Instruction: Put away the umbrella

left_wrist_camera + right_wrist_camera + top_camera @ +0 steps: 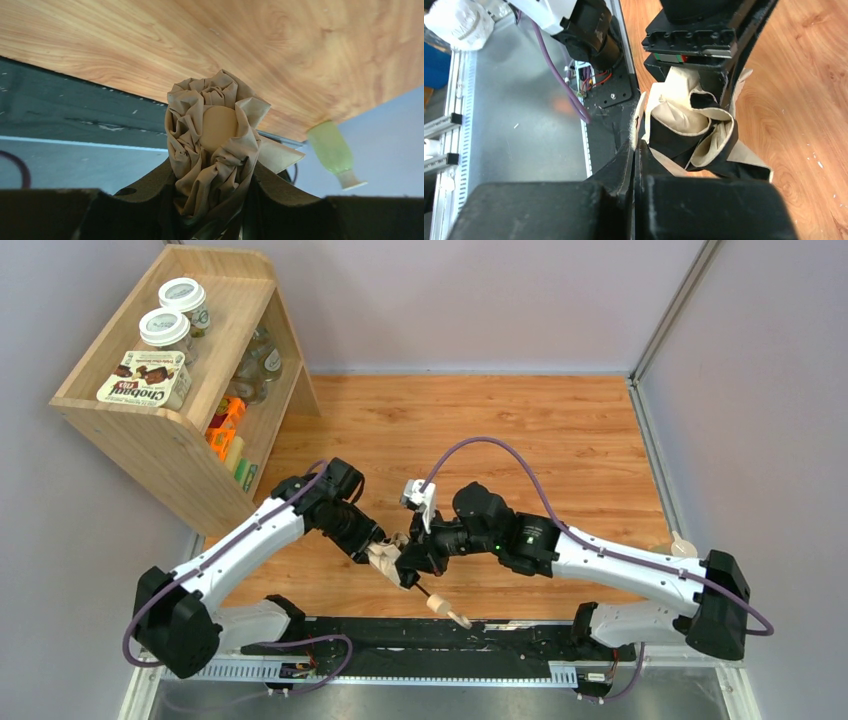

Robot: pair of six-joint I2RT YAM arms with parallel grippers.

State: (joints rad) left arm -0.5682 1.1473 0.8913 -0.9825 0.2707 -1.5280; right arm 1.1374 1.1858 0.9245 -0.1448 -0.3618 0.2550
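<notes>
Left gripper [212,186]: jaws closed on the bunched canopy of the umbrella [216,125], with crumpled peach-beige cloth filling the gap between the two fingers. The umbrella was held just above the near edge of the table [520,430], between the two grippers. Its black shaft [425,590] and cream handle [448,610] pointed toward the black mounting rail [480,635].

Right gripper [635,150]: jaws drawn to a narrow slit, apparently pinching a fold at the canopy's edge. The contact itself was partly hidden.

Handling, as judged: the umbrella was light. Its cloth was soft and slack, so it would yield and slide under a pinch. The shaft and handle were the only stiff parts and looked the surer places to take hold. A grip on cloth alone risked the bundle unfolding or the shaft swinging.

Surface and room: at far left stood an open wooden shelf [150,430] with two white-lidded jars [182,295] and a printed box [145,378] on top, and more goods below. The table was smooth wood-grain laminate. A small pale green object [331,149] stood at its right edge. Plain grey walls [760,360] enclosed the cell.
</notes>
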